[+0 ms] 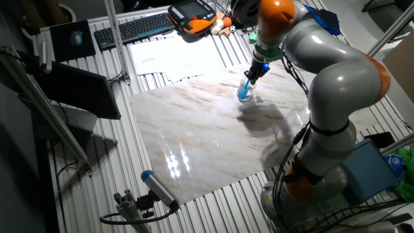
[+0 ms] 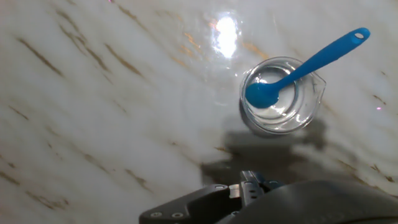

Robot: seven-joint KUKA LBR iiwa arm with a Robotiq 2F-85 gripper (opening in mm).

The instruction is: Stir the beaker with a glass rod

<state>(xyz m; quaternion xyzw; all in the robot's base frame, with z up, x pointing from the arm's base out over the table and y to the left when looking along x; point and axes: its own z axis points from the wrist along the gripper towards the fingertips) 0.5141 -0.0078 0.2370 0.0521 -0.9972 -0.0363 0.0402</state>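
The beaker (image 1: 244, 94) (image 2: 280, 95) is a small clear glass vessel standing upright on the marble slab (image 1: 194, 129), towards its far right. The glass rod (image 1: 247, 85) (image 2: 311, 62) is a blue stick that leans in the beaker. Its rounded lower end rests on the beaker's bottom and its upper end sticks out over the rim. My gripper (image 1: 257, 70) (image 2: 249, 186) hangs just above and beside the beaker. In the hand view nothing touches the rod's upper end. The dark hand body hides the fingertips, so the jaws' state is unclear.
A thick grey cylinder with a blue tip (image 1: 159, 189) lies off the slab's front left corner. Behind the slab are papers (image 1: 162, 55), a keyboard (image 1: 139, 26) and an orange pendant (image 1: 193, 18). A dark panel (image 1: 71, 90) stands at the left, and a blue box (image 1: 372, 169) sits by the arm's base.
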